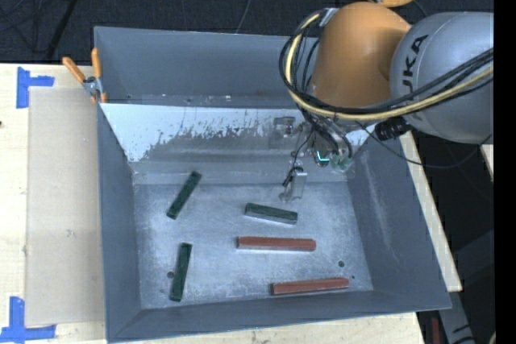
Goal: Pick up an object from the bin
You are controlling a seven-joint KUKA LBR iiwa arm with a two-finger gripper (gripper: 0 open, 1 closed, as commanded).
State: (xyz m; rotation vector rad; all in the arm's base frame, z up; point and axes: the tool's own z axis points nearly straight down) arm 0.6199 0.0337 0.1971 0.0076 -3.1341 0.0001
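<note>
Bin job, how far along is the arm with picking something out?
Done: nothing is out yet. Two dark green sticks on the left, a third green stick in the middle and two reddish-brown sticks all lie on the floor of the bin. In hand: the gripper hangs low, close to the third green stick's right end. Left: grasp a stick and lift it clear.

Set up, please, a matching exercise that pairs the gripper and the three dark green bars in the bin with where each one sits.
Things:
1. gripper
2. crosswise green bar
3. slanting green bar
4. front-to-back green bar

Places:
A. front left corner of the floor
B. left side, toward the back
C. mid-floor, just behind a red-brown bar
D. by the back slope, right of centre

Pairs: 1-D; 2-C; 3-B; 4-A
</note>
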